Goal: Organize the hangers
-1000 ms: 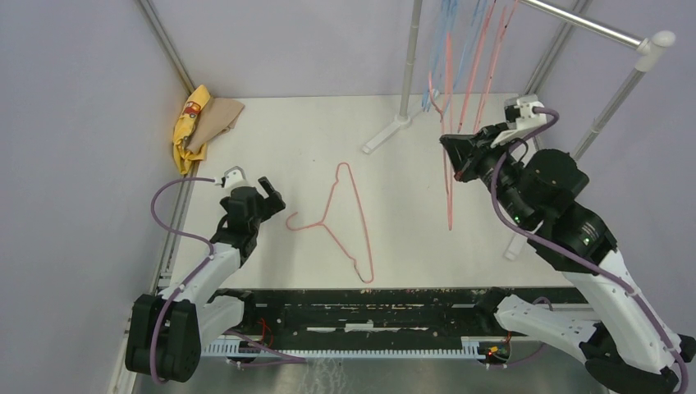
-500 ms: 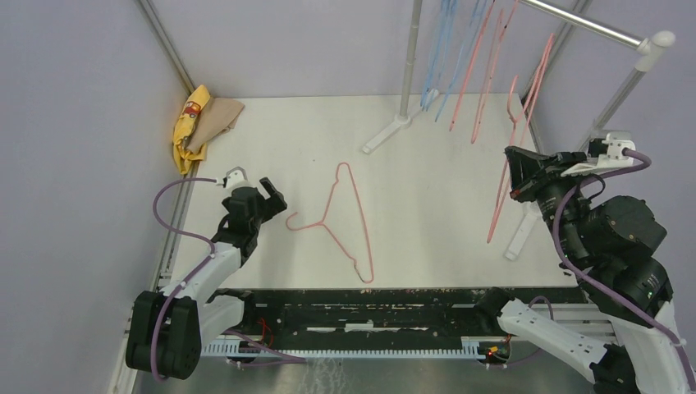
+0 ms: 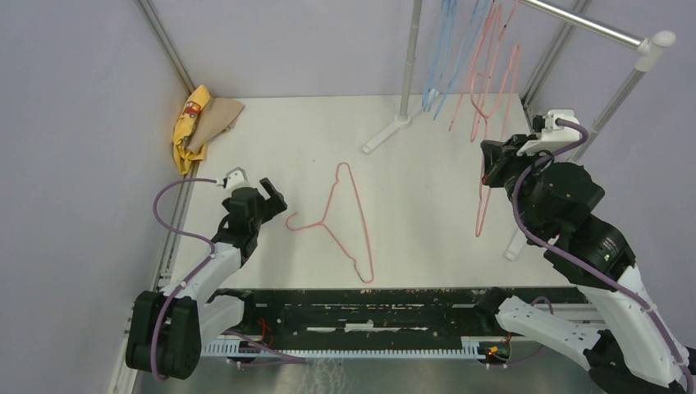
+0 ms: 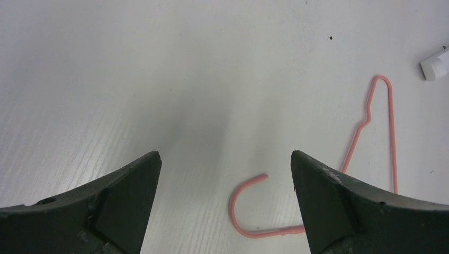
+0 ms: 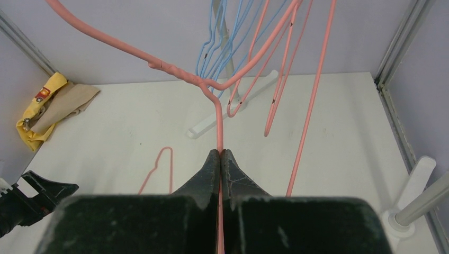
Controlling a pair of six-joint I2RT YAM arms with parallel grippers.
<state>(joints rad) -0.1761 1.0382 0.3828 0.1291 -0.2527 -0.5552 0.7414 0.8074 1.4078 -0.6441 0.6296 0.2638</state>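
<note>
One pink-red hanger (image 3: 359, 238) lies flat on the white table, its hook (image 4: 244, 207) between and just below my left gripper's (image 4: 225, 159) open fingers, untouched. That left gripper (image 3: 270, 194) hovers low at the table's left. My right gripper (image 3: 490, 168) is raised at the right, shut on the wire of another pink-red hanger (image 3: 483, 209) that hangs tilted from it. In the right wrist view the jaws (image 5: 221, 154) pinch its straight wire (image 5: 218, 116) below the twisted neck. Light blue hangers (image 3: 439, 57) and pink ones (image 3: 480, 74) hang from the rack at the back.
A yellow and tan cloth (image 3: 197, 123) lies in the back left corner. The rack's white pole (image 3: 408, 66) with its foot (image 3: 384, 135) stands at back centre. The silver rail (image 3: 591, 25) and a second pole (image 3: 615, 103) stand at the right. Purple walls enclose the table.
My right arm swung the held pink-red hanger from centre-right out to the far right, then back leftwards toward the rack. The left arm and the table hanger stayed put.
</note>
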